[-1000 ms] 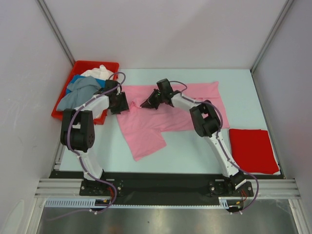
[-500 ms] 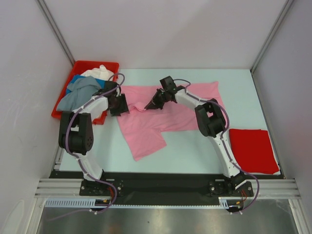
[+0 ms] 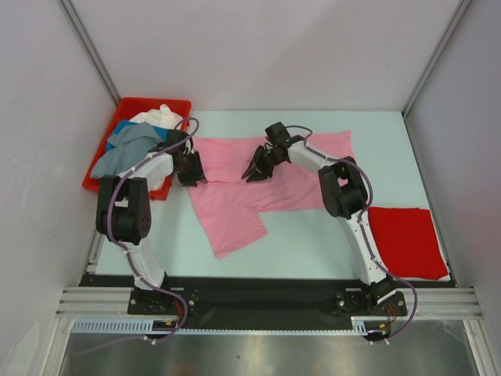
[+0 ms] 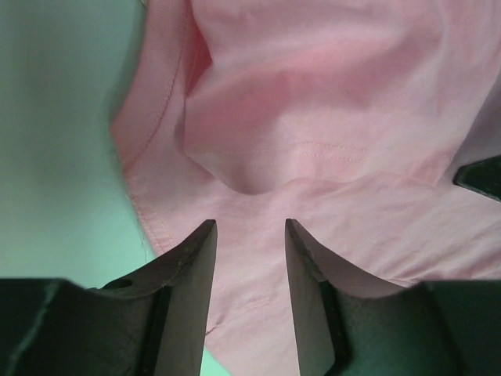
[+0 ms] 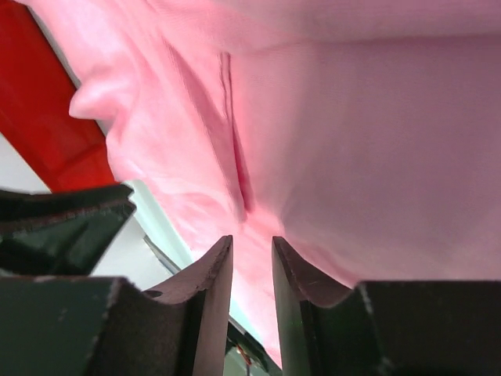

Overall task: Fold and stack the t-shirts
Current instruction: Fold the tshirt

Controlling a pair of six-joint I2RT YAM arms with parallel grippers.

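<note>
Both wrist views: pink t-shirt (image 4: 313, 117); overhead alone shows red t-shirt (image 3: 407, 239).

Pink t-shirt (image 3: 235, 211) is soft matt cloth with stitched hems, red bin (image 3: 133, 103) looks like smooth plastic, table (image 3: 313, 243) is plain matt.

The pale blue-green table (image 3: 313, 235) is seen whole from high above and behind the arm bases, looking down toward the far wall. The light pink cloth t-shirt (image 3: 235, 211) is viewed from very near by both wrist cameras, past the left gripper (image 4: 249, 227) and the right gripper (image 5: 252, 243). The shirt is shared by all three views, and the opposite gripper is caught at each wrist view's edge.
</note>
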